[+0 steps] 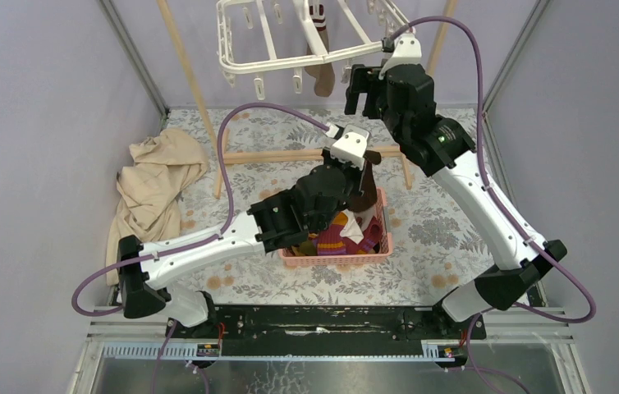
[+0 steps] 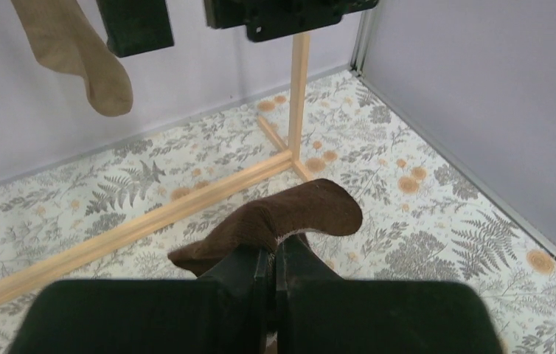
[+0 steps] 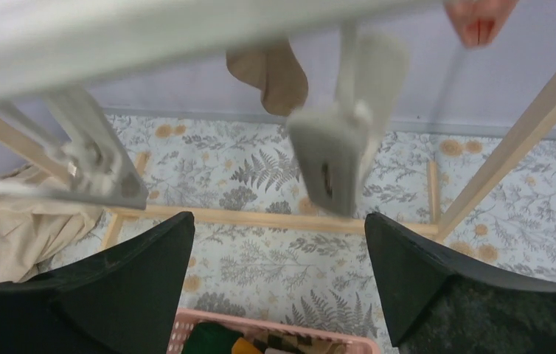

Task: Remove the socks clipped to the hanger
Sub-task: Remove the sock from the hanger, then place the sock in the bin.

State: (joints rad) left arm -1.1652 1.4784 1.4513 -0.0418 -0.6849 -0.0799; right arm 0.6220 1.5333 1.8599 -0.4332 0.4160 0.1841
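My left gripper (image 2: 275, 247) is shut on a dark brown sock (image 2: 275, 217) and holds it above the pink basket (image 1: 380, 250); in the top view the brown sock (image 1: 365, 190) hangs over the basket's far side. The white hanger (image 1: 290, 37) hangs at the top. A tan sock (image 1: 321, 75) with a striped cuff hangs from it. My right gripper (image 1: 361, 92) is open and empty just below the hanger's near right rim. In the right wrist view a white clip (image 3: 341, 144) dangles above my open fingers (image 3: 408, 265). The tan sock (image 3: 271, 74) hangs beyond.
The pink basket (image 3: 186, 328) holds several coloured socks (image 1: 337, 234). A beige cloth (image 1: 154, 185) lies at the left. The wooden pole frame (image 1: 290, 154) crosses the floral tabletop behind the basket, with an upright (image 2: 299, 96) at the right. Grey walls close in both sides.
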